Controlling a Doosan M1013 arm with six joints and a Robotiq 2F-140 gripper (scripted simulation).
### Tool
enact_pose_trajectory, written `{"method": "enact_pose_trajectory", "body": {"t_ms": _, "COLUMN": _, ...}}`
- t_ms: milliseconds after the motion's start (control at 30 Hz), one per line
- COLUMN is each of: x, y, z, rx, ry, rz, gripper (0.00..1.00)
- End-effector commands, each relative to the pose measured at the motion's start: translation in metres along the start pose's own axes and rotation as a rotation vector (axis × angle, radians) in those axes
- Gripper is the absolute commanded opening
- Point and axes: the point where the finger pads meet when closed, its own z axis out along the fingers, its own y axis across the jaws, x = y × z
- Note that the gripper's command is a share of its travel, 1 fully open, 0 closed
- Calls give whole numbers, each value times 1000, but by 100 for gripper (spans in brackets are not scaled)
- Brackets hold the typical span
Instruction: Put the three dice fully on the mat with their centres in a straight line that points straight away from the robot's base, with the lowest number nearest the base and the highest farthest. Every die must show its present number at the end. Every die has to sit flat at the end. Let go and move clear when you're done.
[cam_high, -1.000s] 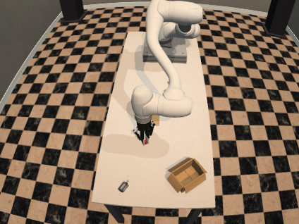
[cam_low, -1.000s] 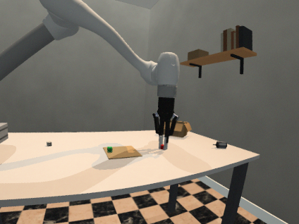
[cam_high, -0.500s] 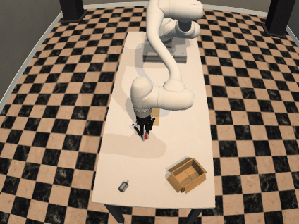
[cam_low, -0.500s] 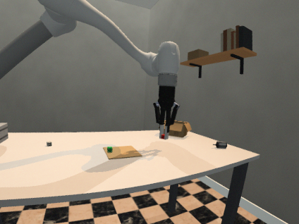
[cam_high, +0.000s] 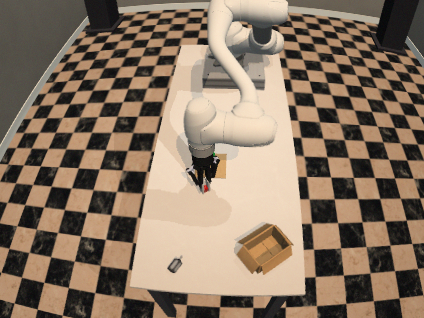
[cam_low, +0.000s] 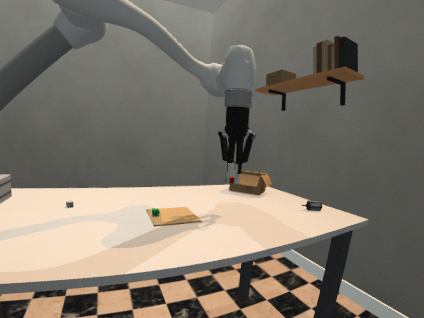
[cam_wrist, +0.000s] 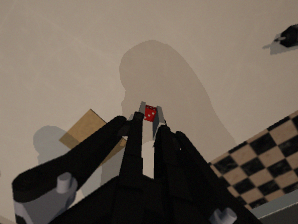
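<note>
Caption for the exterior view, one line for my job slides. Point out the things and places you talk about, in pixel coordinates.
Red die (cam_low: 232, 180) held in the jaws above the table; green die (cam_low: 156, 212) on the mat (cam_low: 180, 216).

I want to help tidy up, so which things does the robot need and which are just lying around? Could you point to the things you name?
Needed:
- red die (cam_high: 206, 189) (cam_low: 232, 180) (cam_wrist: 150, 114), in the gripper (cam_high: 204, 189) (cam_low: 233, 179) (cam_wrist: 149, 111)
- green die (cam_low: 156, 212)
- grey die (cam_low: 69, 204)
- mat (cam_high: 221, 170) (cam_low: 177, 216) (cam_wrist: 85, 131)

Just lying around:
- cardboard box (cam_high: 274, 260) (cam_low: 245, 188)
- small dark object (cam_high: 174, 264) (cam_low: 314, 205) (cam_wrist: 289, 37)
- books (cam_low: 345, 54) on the shelf (cam_low: 310, 81)
</note>
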Motion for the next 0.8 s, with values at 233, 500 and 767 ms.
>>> {"method": "enact_pose_trajectory", "body": {"t_ms": 233, "x": -49, "y": -31, "z": -7, "rx": -1, "ry": 2, "rz": 207, "gripper": 18}}
{"method": "enact_pose_trajectory", "body": {"t_ms": 500, "x": -106, "y": -69, "z": -8, "rx": -1, "ry": 2, "rz": 422, "gripper": 18}}
{"method": "enact_pose_trajectory", "body": {"t_ms": 767, "x": -169, "y": -113, "z": -6, "rx": 0, "ry": 2, "rz": 645, "gripper": 18}}
